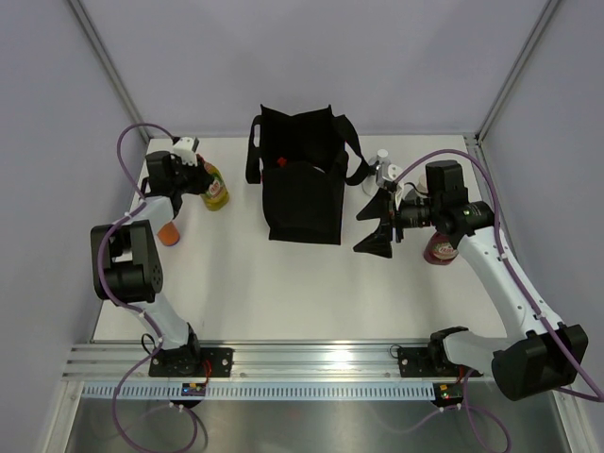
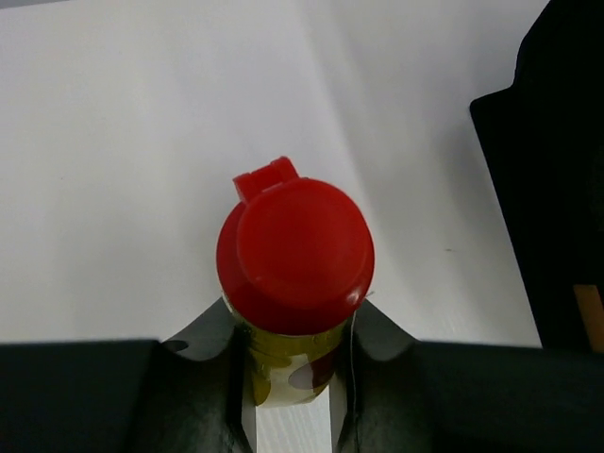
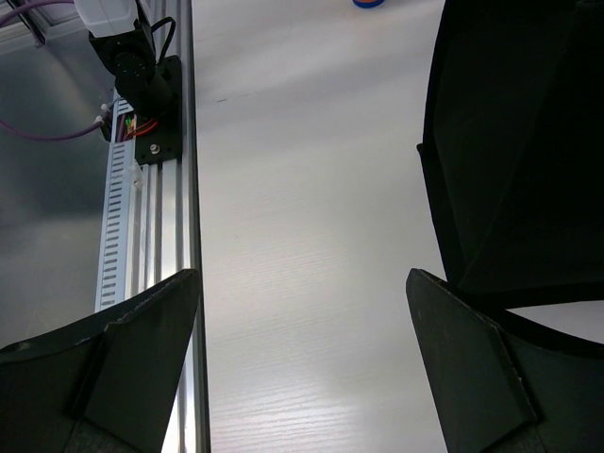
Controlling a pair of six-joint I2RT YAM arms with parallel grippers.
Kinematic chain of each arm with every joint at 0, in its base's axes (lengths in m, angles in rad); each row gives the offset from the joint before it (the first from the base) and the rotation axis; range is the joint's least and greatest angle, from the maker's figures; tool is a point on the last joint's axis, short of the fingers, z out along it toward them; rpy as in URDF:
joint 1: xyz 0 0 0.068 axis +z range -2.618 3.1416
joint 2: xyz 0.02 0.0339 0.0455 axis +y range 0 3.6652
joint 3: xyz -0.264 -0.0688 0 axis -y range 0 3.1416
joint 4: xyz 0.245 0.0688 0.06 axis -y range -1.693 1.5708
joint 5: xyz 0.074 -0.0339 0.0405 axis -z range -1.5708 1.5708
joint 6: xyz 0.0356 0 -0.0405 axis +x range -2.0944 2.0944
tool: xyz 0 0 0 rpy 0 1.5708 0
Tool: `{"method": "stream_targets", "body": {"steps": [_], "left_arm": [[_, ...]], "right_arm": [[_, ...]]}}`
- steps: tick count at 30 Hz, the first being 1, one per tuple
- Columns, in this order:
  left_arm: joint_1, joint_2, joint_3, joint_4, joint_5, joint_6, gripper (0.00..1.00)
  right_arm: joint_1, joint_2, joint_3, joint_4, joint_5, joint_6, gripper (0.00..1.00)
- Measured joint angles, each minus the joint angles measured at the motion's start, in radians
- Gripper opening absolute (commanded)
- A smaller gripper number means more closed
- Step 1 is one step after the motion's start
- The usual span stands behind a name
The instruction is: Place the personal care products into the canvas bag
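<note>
left gripper clamps 1 yellow bottle | right gripper spread wide | 1 canvas bag

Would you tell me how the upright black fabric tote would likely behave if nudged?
The black fabric tote looks soft-sided, so its walls would probably give. Standing tall on the smooth white table, it may slide or tip.
</note>
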Motion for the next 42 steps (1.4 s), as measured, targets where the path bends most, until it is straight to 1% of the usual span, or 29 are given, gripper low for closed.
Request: {"method": "stream_targets", "body": {"steps": [1, 5, 10, 15, 17, 19, 23, 25, 28, 32, 34, 37, 42], "left_arm": [[-0.001, -0.001, -0.005, 0.007, -0.001, -0.004, 0.00], [-0.002, -0.031, -0.043, 0.029, -0.002, -0.041, 0.00], [-0.019, -0.103, -0.072, -0.035, 0.000, -0.122, 0.00], [-0.071, -0.258, -0.109, -0.065, -0.015, -0.192, 0.00], [-0.115, -0.336, -0.120, -0.078, -0.042, -0.202, 0.00], [-0.187, -0.427, -0.130, -0.085, -0.098, -0.207, 0.00], [-0.351, -0.574, -0.131, -0.127, -0.270, -0.198, 0.00], [-0.413, -0.629, -0.129, -0.157, -0.351, -0.185, 0.00], [-0.484, -0.669, -0.085, -0.239, -0.478, -0.154, 0.00], [-0.582, -0.668, 0.029, -0.334, -0.605, -0.085, 0.00], [-0.643, -0.654, 0.107, -0.363, -0.634, -0.060, 0.00], [-0.710, -0.617, 0.219, -0.365, -0.649, -0.032, 0.00], [-0.768, -0.504, 0.393, -0.344, -0.668, 0.026, 0.00]], "right_arm": [[-0.002, 0.000, 0.000, -0.004, 0.000, -0.003, 1.00], [-0.014, 0.000, 0.000, -0.015, -0.006, -0.015, 1.00], [-0.023, 0.000, 0.000, -0.027, -0.010, -0.025, 1.00], [-0.029, 0.000, 0.000, -0.031, -0.016, -0.029, 0.99], [-0.031, 0.000, 0.000, -0.031, -0.016, -0.032, 1.00], [-0.033, 0.000, 0.000, -0.031, -0.016, -0.032, 0.99], [-0.036, 0.000, 0.000, -0.031, -0.016, -0.033, 1.00], [-0.037, 0.000, -0.002, -0.031, -0.016, -0.033, 1.00], [-0.042, 0.000, -0.003, -0.031, -0.017, -0.033, 1.00], [-0.048, 0.000, -0.003, -0.031, -0.016, -0.033, 1.00], [-0.051, 0.000, -0.005, -0.031, -0.016, -0.033, 0.99], [-0.054, 0.000, -0.007, -0.031, -0.016, -0.034, 0.99], [-0.056, 0.000, -0.007, -0.031, -0.016, -0.036, 0.99]]}}
